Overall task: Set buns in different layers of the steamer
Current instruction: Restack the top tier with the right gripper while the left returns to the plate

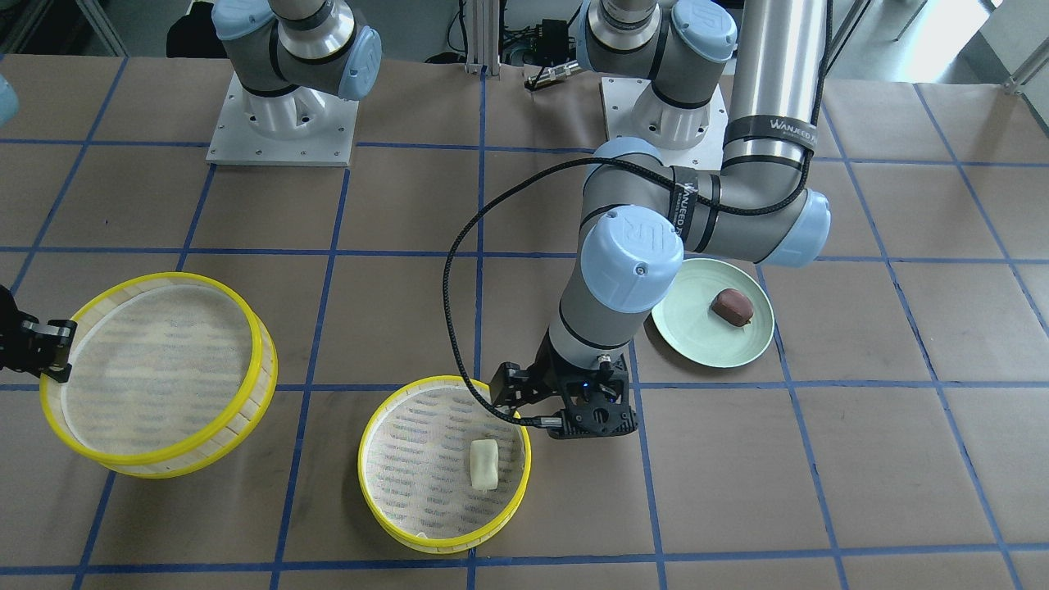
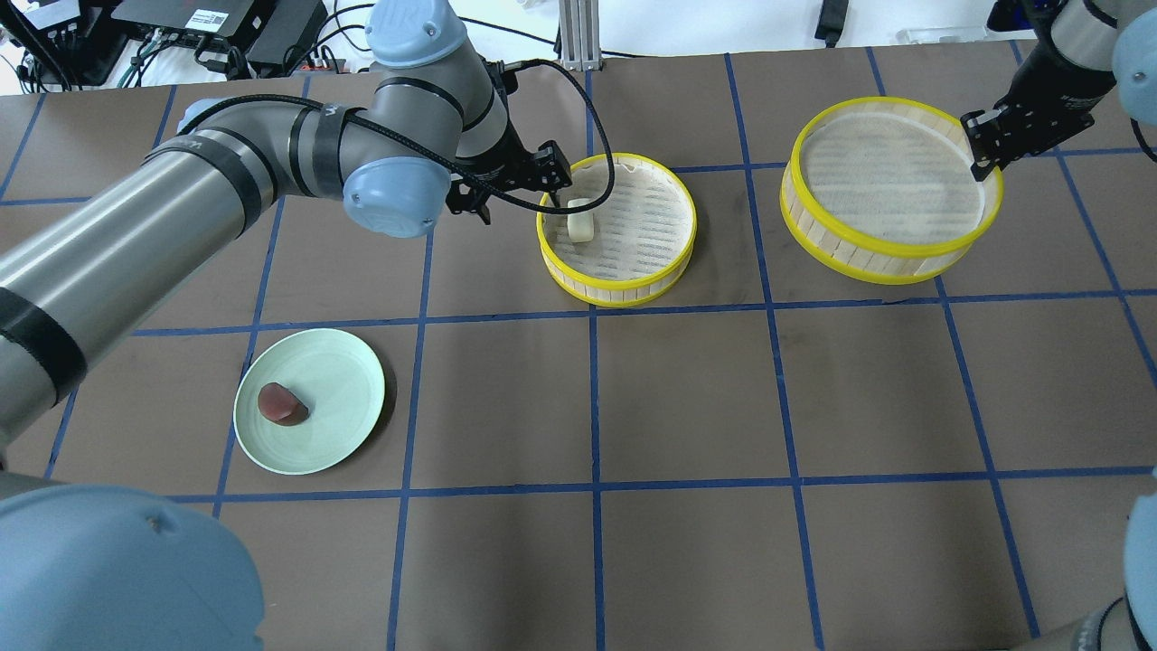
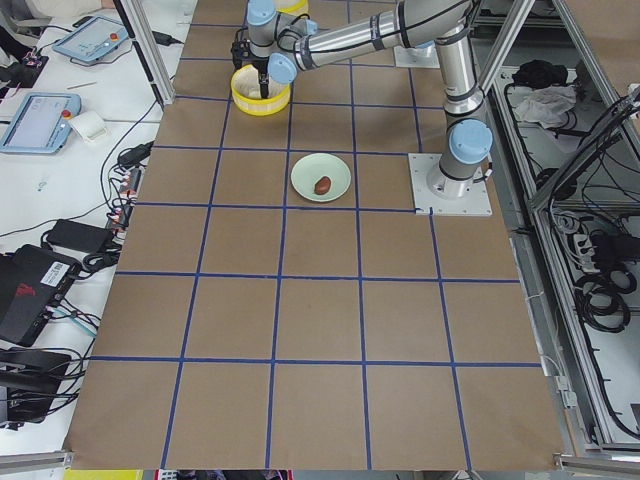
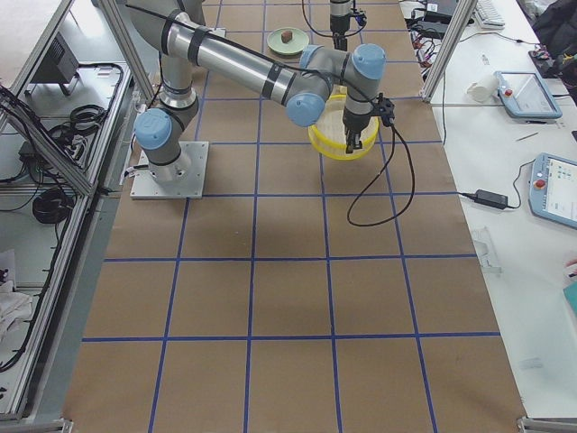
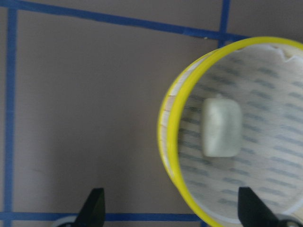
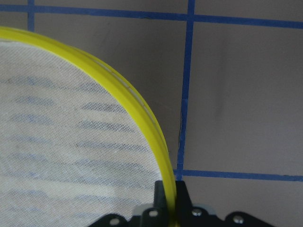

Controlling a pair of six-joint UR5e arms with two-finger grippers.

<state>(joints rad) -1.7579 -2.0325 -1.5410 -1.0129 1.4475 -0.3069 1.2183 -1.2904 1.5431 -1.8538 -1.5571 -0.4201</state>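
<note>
The cream-white bun (image 1: 483, 464) lies in the near steamer layer (image 1: 385, 426), a yellow-rimmed tray flat on the table. My left gripper (image 1: 559, 410) hangs open and empty well above that tray's rim. In the left wrist view the bun (image 5: 222, 126) sits inside the rim (image 5: 169, 142), with both fingers (image 5: 92, 208) spread apart. The reddish-brown bun (image 1: 732, 306) lies on the mint-green plate (image 1: 688, 336). My right gripper (image 1: 45, 344) is shut on the rim of the second, empty steamer layer (image 1: 164, 459) and holds it tilted; the right wrist view shows the fingers (image 6: 163, 194) pinching the rim.
Brown paper with a blue tape grid covers the table (image 2: 687, 407). The plate (image 2: 343, 380) is at the near left in the overhead view, the two trays (image 2: 624, 280) at the far middle and right. The arm bases (image 1: 283, 123) stand at the back.
</note>
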